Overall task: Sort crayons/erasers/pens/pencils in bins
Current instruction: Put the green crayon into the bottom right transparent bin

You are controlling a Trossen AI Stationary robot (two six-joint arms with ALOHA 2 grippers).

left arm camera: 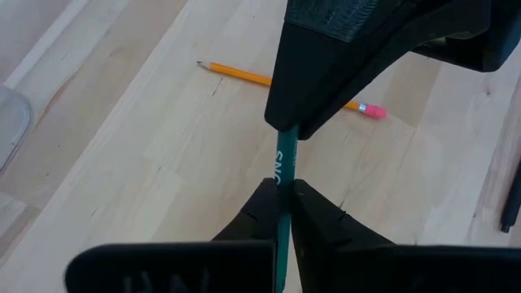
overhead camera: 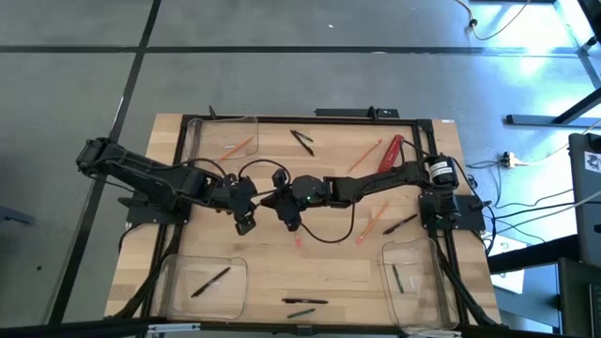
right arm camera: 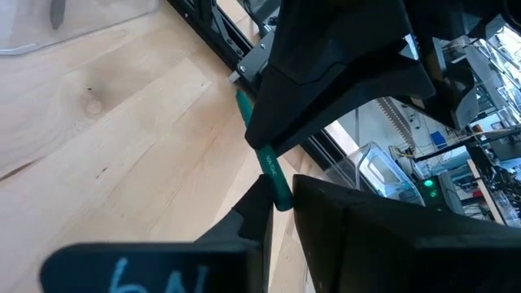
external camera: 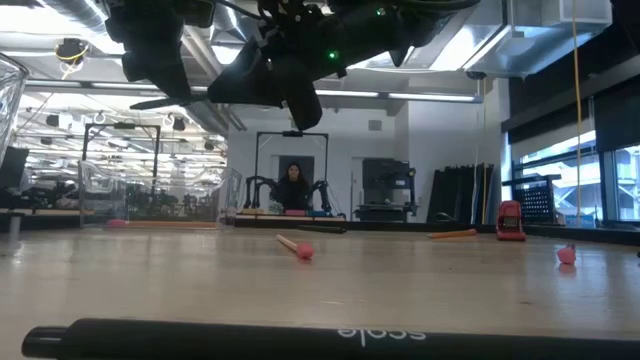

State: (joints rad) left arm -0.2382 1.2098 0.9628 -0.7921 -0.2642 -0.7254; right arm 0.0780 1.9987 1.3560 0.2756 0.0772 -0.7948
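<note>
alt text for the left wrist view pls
The left tool pinches a thin green crayon, whose far end sits in the right tool, above the wooden table. An orange pencil with a pink eraser lies beyond.

wooden table [overhead camera: 282, 272], seated person [external camera: 293, 187], red object [overhead camera: 391, 150]

Two dark, matte-black jointed arms [overhead camera: 160, 176] with blocky angular finger housings. Black cables loop beside the wrists. A small green indicator light [overhead camera: 306, 198] glows on the right arm [overhead camera: 385, 178].
</note>
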